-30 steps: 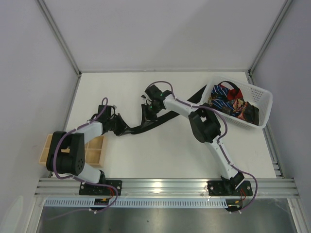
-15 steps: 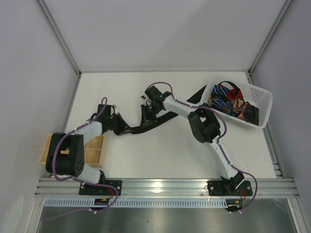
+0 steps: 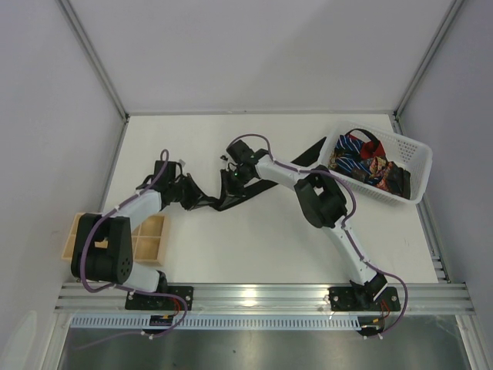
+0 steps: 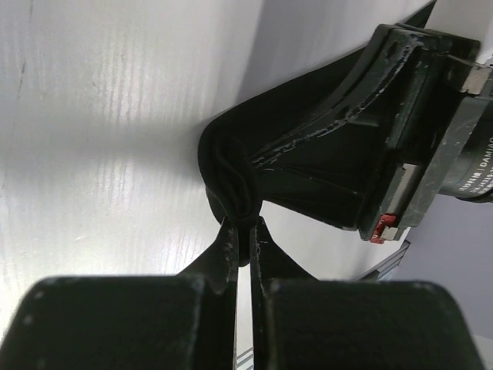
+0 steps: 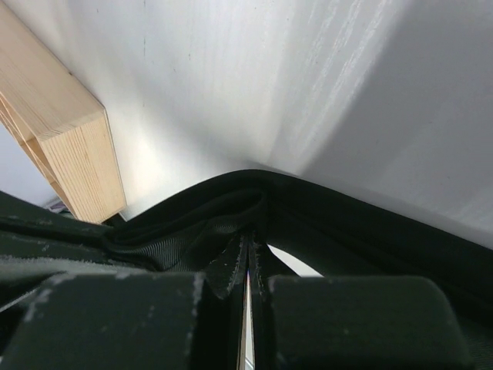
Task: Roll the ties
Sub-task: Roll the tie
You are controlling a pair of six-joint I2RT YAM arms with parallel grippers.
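Left hand, right hand: tight on black tie

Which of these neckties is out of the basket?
The plain black fabric necktie: it alone stretches across the white table; the colourful neckties lie heaped in the white plastic lattice basket.

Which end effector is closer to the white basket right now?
Right. The right end effector pinches the black tie mid-table, well to the left of the basket. The left end effector pinches the same tie farther left still.
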